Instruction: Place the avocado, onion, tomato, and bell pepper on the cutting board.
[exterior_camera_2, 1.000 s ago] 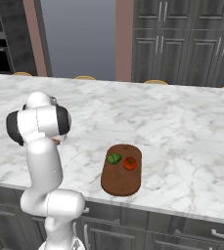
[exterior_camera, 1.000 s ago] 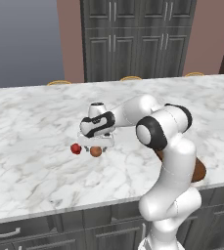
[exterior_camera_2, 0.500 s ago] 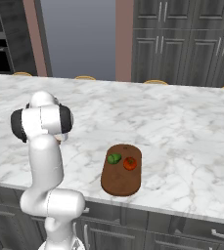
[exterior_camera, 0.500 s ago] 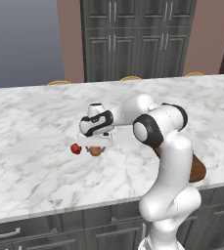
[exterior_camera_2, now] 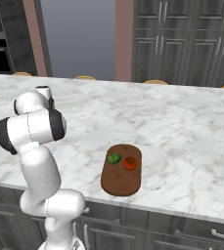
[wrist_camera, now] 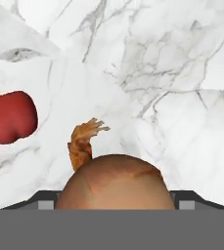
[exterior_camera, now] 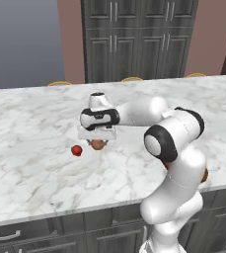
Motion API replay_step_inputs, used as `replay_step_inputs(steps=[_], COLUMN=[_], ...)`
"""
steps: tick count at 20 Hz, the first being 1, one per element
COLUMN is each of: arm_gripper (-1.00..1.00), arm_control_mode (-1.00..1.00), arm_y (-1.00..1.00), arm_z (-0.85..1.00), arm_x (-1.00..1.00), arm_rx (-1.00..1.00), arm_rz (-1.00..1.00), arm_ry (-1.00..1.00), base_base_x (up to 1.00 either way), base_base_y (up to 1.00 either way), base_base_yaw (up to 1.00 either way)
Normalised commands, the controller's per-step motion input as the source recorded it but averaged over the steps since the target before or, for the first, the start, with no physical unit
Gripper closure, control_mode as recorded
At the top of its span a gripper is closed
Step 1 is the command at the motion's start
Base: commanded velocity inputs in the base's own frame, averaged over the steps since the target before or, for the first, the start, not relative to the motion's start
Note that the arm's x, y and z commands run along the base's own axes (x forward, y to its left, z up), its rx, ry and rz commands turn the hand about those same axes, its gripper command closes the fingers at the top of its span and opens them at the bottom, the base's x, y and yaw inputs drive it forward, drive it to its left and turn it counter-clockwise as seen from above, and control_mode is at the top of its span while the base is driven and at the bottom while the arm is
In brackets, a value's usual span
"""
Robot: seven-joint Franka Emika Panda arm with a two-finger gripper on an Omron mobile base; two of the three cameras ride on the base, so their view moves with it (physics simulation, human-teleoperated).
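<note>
While gripper sits clamped on onion above the counter, keep lifting straight up w/o squeezing more, clear the red bell pepper beside it, then carry over to cutting board.

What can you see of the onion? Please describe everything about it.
The onion is a small tan-brown ball with smooth, papery-looking skin and a dry, curled orange-brown tuft on one end. It is held above the white marble counter, directly under the end effector, whose fingers flank it on both sides. A crimson bell pepper lies close by, not touching it.
</note>
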Motion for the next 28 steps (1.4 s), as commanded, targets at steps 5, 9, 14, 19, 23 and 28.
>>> replay_step_inputs(steps=[5, 9, 14, 19, 23, 28], arm_gripper=[1.0, 1.0, 1.0, 1.0, 1.0, 1.0], arm_control_mode=[-1.0, -1.0, -1.0, -1.0, -1.0, -1.0], arm_y=[-0.27, -0.39, -0.42, -0.55, -0.7, -0.82], arm_z=[0.89, 0.75, 0.76, 0.76, 0.62, 0.44], arm_x=[-0.46, -0.5, -0.45, -0.54, -0.63, -0.68], arm_rx=[0.0, 0.0, 0.0, 0.0, 0.0, 0.0], arm_rz=[0.0, 0.0, 0.0, 0.02, 0.02, 0.0], arm_ry=[-0.18, -0.2, -0.18, -0.15, -0.11, -0.04], base_base_x=[0.0, 0.0, 0.0, 0.0, 0.0, 0.0], base_base_y=[0.0, 0.0, 0.0, 0.0, 0.0, 0.0], base_base_yaw=[0.0, 0.0, 0.0, 0.0, 0.0, 0.0])
